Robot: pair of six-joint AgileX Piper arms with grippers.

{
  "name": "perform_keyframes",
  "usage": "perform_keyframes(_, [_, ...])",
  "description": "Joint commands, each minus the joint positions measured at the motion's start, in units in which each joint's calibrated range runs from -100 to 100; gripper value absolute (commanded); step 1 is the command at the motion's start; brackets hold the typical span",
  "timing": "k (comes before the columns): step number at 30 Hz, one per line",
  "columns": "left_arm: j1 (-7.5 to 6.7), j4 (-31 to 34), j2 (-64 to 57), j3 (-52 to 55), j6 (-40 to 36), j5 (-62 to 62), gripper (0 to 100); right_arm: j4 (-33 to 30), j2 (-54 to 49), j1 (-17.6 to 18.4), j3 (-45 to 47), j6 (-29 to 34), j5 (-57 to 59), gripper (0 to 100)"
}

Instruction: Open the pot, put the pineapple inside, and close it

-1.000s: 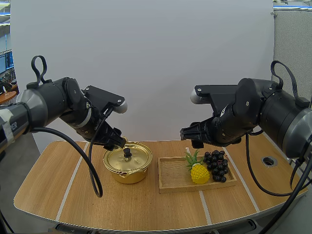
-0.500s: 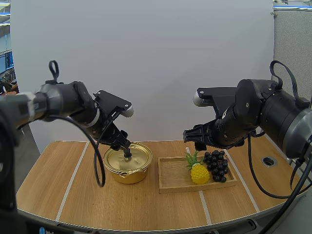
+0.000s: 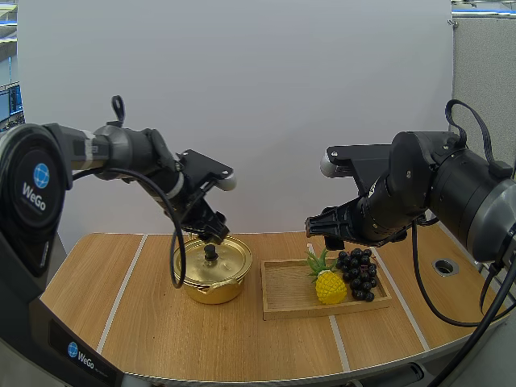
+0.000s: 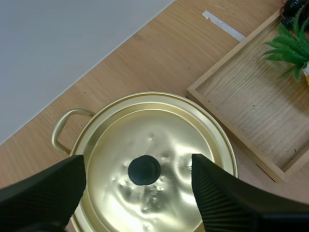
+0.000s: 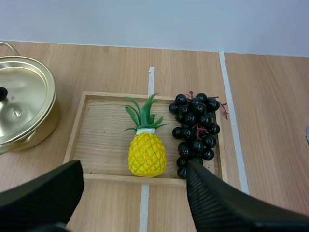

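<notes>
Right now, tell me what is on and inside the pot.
A gold lid with a black knob sits on the pot; my open left gripper hovers above it. The lid covers the inside, so its contents cannot be seen.

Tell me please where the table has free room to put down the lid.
Bare table lies left of the pot, and along the front edge before pot and tray. The tray's left half, beside the pineapple, is free too. Crowded: the tray's right half, pineapple beside grapes, and the narrow pot-tray gap.
</notes>
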Motion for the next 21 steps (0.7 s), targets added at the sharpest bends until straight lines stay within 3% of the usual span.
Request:
perform_keyframes(1, [-0.28, 0.6, 1.0, -0.7, 0.3, -1.9, 100, -0.8, -0.4, 0.1, -0.5, 0.2, 0.3, 100])
perform_keyframes(21, [-0.28, 0.9, 8.8, -0.8, 0.3, -2.8, 100, -0.9, -0.4, 0.1, -0.5, 0.2, 0.3, 100])
